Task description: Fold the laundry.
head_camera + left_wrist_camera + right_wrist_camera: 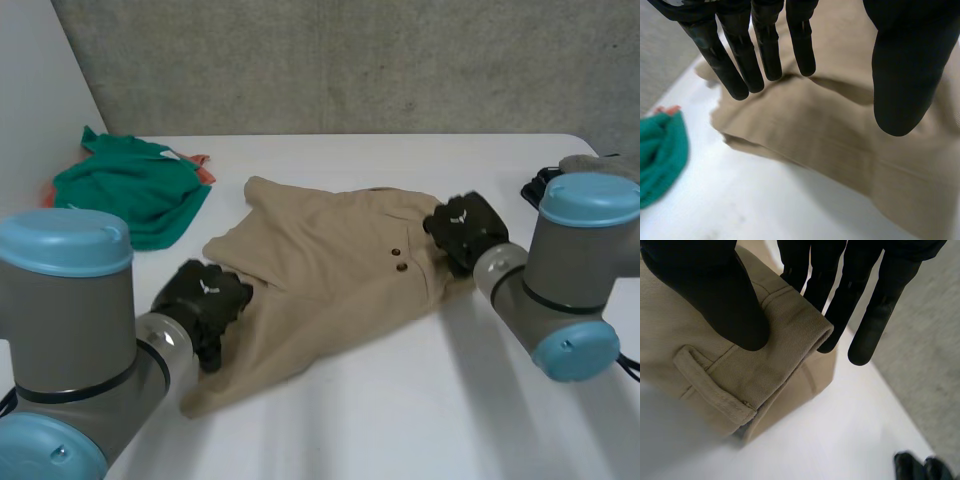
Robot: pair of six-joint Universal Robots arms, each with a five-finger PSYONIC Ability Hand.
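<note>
The tan pants (320,270) lay spread out in the middle of the white table (400,400). They were a bit crumpled and not folded yet. A green cloth (130,190) sat in a heap by the far left corner, well apart from the pants, likely waiting its turn.

The right hand (465,232) was at the top end of the pants. Its thumb (725,305) pressed on the waistband (790,320), just by a belt loop (715,390). Its fingers (865,315) went down the other side of the edge, so it seemed to be pinching the band and lifting it a little. That looked like a good place to hold for pulling the pants over.

The left hand (205,295) was over the near left part of the pants, by a leg. Its fingers (740,65) were straight and spread, with the thumb apart, so it held nothing. I think it was getting ready to grab that end, so both hands could fold together.
</note>
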